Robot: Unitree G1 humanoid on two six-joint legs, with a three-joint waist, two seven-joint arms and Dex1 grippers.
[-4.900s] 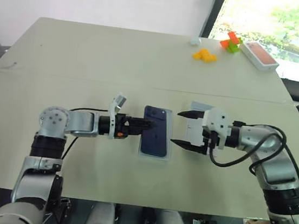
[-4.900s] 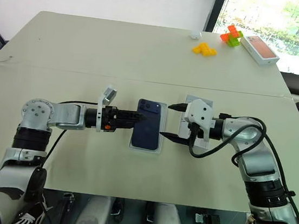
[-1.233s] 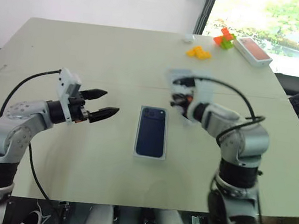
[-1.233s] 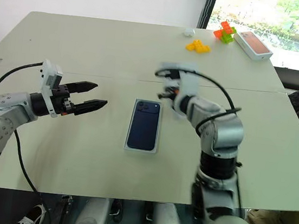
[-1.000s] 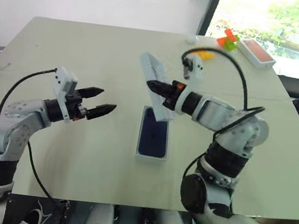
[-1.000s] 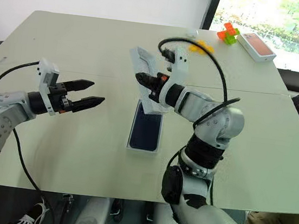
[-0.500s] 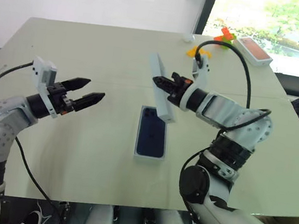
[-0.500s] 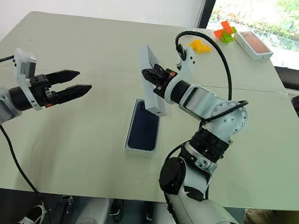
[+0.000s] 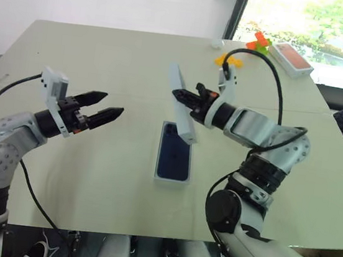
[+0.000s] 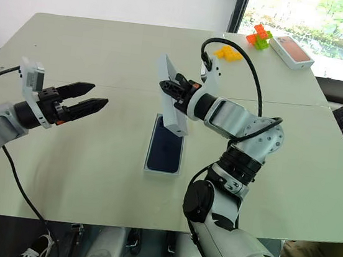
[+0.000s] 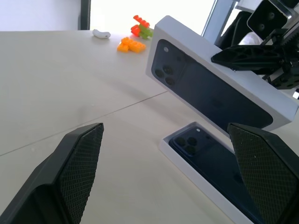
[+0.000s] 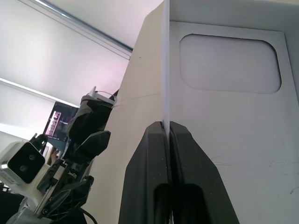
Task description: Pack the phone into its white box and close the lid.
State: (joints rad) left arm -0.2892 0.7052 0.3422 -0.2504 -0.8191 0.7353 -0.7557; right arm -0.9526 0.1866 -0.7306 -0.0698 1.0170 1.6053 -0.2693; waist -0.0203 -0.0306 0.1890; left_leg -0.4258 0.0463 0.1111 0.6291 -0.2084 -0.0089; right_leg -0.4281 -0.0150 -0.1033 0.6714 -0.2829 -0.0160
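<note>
The dark navy phone (image 9: 174, 157) lies face down inside the white box (image 9: 171, 179) at the table's middle. Above the box's far end the lid (image 9: 181, 108) hangs tilted on its long edge, and my right gripper (image 9: 179, 94) is shut on its wall. The blue phone print on the lid (image 11: 212, 95) faces my left arm, while its white inside (image 12: 229, 116) with a rounded recess faces the right wrist. My left gripper (image 9: 113, 103) hovers open and empty well to the left of the box, pointing toward it.
At the far right of the table (image 9: 90, 175) lie orange blocks (image 9: 228, 60), red and green blocks (image 9: 259, 44), a box with a red-orange top (image 9: 294, 59) and a small white item (image 9: 216, 43). A seam crosses the tabletop behind the box.
My right gripper took the lid from the table beside the box, lifted it and rolled it onto its edge. My left gripper left the phone and drew back left.
</note>
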